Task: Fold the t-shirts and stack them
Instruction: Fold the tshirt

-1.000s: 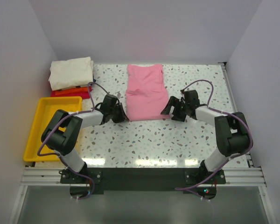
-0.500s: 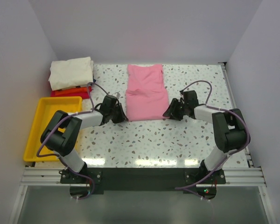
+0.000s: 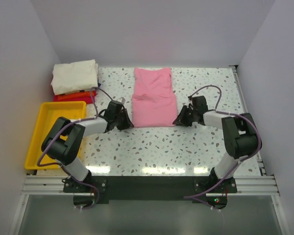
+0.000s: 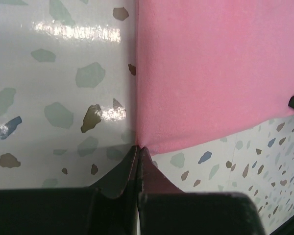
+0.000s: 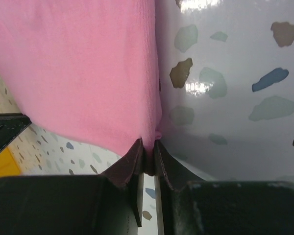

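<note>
A light pink t-shirt (image 3: 153, 98) lies folded into a long strip in the middle of the table, its hem toward me. My left gripper (image 3: 126, 122) is shut on its near left corner (image 4: 138, 147), and the cloth puckers at the tips. My right gripper (image 3: 178, 120) is shut on the near right corner, with pink cloth (image 5: 78, 73) pinched between its fingers (image 5: 137, 156). Both grippers sit low on the table. At the back left a cream-white t-shirt (image 3: 75, 76) tops a stack, with an orange one (image 3: 73, 96) and a red one (image 3: 89, 100) under it.
A yellow plastic tray (image 3: 48, 117) sits at the left edge, just in front of the stack, partly under my left arm. White walls close in the speckled table (image 3: 161, 147) at the back and on both sides.
My right gripper has stayed at the shirt's near right corner and gone from open to shut on it. The left gripper has stayed shut at the left corner.
</note>
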Action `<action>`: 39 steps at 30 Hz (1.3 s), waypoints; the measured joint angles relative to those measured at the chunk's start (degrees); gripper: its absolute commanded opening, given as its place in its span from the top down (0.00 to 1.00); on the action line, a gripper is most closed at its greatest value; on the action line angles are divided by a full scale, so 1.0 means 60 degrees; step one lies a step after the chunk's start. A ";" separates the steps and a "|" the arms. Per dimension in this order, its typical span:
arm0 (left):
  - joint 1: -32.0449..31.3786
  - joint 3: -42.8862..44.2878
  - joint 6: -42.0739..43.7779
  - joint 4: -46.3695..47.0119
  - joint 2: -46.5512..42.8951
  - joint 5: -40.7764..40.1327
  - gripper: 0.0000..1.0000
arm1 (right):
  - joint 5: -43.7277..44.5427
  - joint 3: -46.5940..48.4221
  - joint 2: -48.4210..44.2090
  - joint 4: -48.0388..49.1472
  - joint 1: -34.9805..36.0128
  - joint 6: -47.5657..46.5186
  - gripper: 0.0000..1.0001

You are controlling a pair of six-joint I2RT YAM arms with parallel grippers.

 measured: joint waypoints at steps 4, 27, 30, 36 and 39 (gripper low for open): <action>-0.0193 -0.0488 -0.0076 0.0058 -0.0448 -0.0175 1.00 | -0.0087 -0.0535 -0.0423 0.0051 0.0011 -0.0040 0.91; -0.5770 -0.3727 -0.4448 -0.2681 -0.5391 -0.3147 1.00 | 0.0393 -0.5402 -0.7759 -0.2583 0.2036 0.0659 0.92; -0.6051 -0.3552 -0.4674 -0.3209 -0.5439 -0.3340 1.00 | 0.0495 -0.5464 -0.8470 -0.3264 0.2073 0.0769 0.92; -0.6171 -0.3246 -0.4743 -0.4076 -0.5588 -0.3683 1.00 | 0.0561 -0.5406 -0.8728 -0.3781 0.2095 0.0831 0.94; -0.6178 -0.2954 -0.4736 -0.4328 -0.5610 -0.3869 1.00 | 0.0707 -0.5191 -0.8728 -0.3920 0.2109 0.0827 0.95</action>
